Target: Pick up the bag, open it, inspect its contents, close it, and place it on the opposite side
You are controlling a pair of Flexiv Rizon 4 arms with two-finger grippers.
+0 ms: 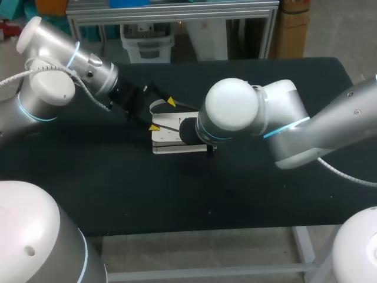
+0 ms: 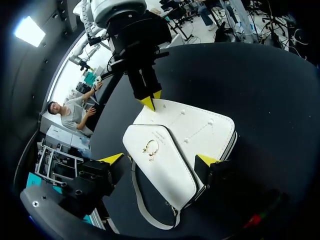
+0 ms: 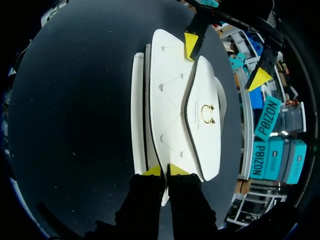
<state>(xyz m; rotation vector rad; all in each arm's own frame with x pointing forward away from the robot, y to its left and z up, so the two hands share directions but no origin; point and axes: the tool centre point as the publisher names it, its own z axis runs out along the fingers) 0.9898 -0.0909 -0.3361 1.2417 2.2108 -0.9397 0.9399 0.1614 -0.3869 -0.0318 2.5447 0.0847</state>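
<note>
On the black table (image 1: 265,188), right hand (image 3: 165,171) pinches white bag (image 3: 170,100); left hand (image 2: 160,159) spread wide around it.

You look down on a black table (image 1: 265,194), its matte top stretching wide from side to side. Along its near edge you see a pale metal frame (image 1: 235,272), with one leg (image 1: 304,247) beneath.

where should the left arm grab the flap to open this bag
Probably the flap's free edge beside the gold clasp, from above on the studded panel side: the bag lies flat, flap up, and that edge overlaps the panel, while the opposite edge folds over by the strap.
</note>
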